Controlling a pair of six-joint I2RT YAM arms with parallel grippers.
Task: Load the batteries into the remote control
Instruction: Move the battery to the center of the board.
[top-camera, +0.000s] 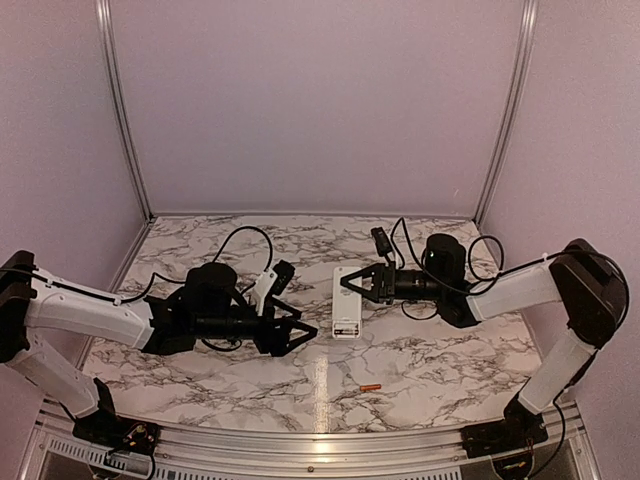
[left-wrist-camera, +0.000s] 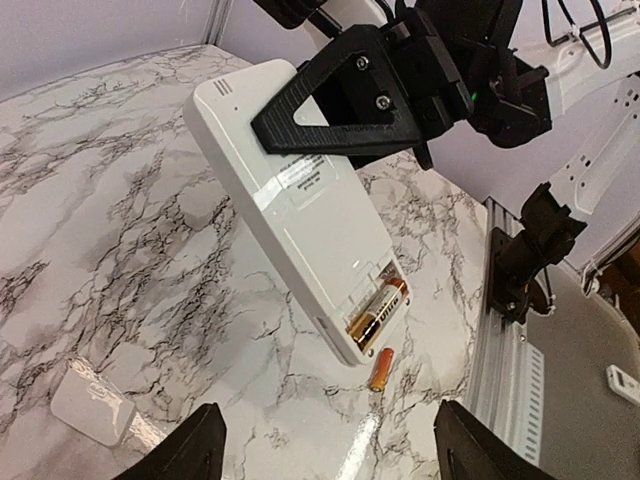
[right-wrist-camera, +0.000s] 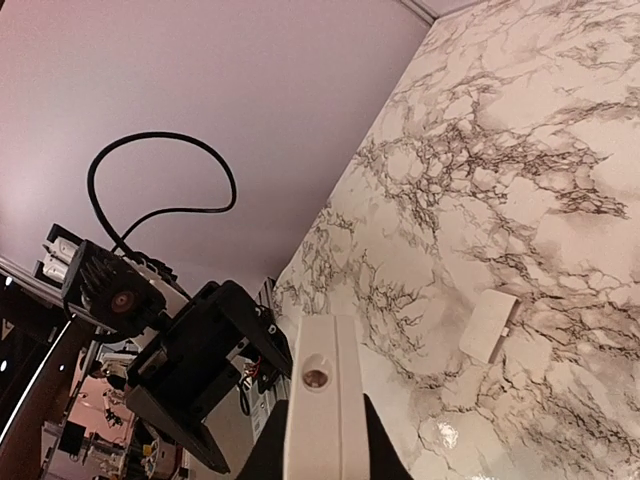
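Left gripper (left-wrist-camera: 328, 445) hangs spread and empty; right gripper (top-camera: 352, 284) is clamped on the remote (left-wrist-camera: 300, 240), back up. A gold battery (left-wrist-camera: 378, 312) sits in its bay, so I judge us halfway. Next, I must pinch the orange battery (left-wrist-camera: 380, 368), lying at the remote's five o'clock.

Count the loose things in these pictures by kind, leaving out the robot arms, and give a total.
remote control: 1
batteries: 2, the gold battery in the remote's open bay and the orange battery lying on the table
small white cover piece: 1
Total: 4
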